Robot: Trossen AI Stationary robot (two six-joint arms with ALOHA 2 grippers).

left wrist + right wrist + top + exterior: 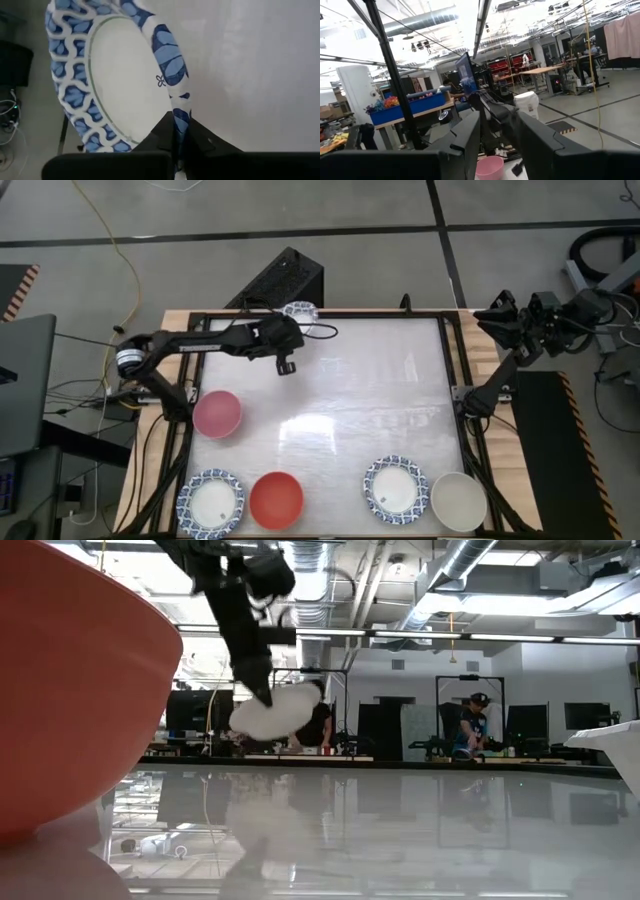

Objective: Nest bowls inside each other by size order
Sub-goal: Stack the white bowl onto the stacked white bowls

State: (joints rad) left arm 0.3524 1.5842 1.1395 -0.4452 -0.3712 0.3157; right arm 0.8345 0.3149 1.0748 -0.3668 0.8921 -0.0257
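Note:
My left gripper (293, 327) reaches over the table's far edge and is shut on a small blue-and-white plate (300, 310). In the low view this plate (278, 712) hangs in the air below the gripper (264, 692). On the table stand a pink bowl (217, 413), a blue-and-white plate (211, 502), a red bowl (276, 499), another blue-and-white plate (396, 489) and a cream-white bowl (459, 501), each resting on its base. My right gripper (503, 312) waits open and empty beyond the table's far right corner. My left gripper pinches the plate's blue-patterned rim (180, 114) between its two fingers, one finger (155, 135) on the inner side and one (210, 137) on the outer side. The fingers slant down from above. The plate is lifted clear of the table and tilted steeply on edge.
The table has a glossy white top inside a black frame (450, 360). Its middle and far right part are bare. A black box (285, 280) stands beyond the far edge. Cables lie at the left. People sit at desks in the room behind (470, 725).

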